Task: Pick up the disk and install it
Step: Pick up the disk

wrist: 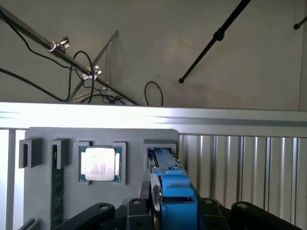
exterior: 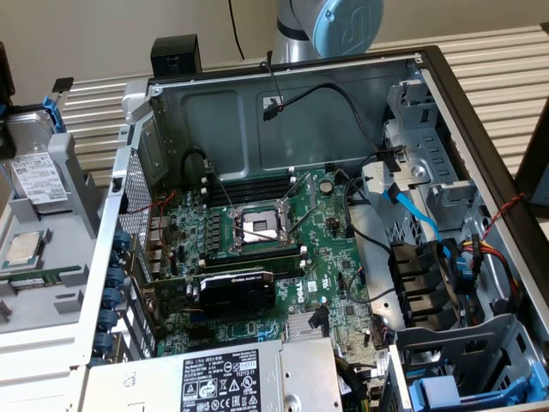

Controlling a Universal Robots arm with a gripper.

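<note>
Your gripper (wrist: 173,213) straddles the disk (wrist: 176,189), on edge in the grey holder (wrist: 72,201); clamped or not, can't tell.

The disk (exterior: 36,176) sits in a grey holder (exterior: 75,172).

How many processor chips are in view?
2. One processor chip lies in the grey holder, one slot over from the disk. The motherboard socket holds another. The case could hide more.
</note>
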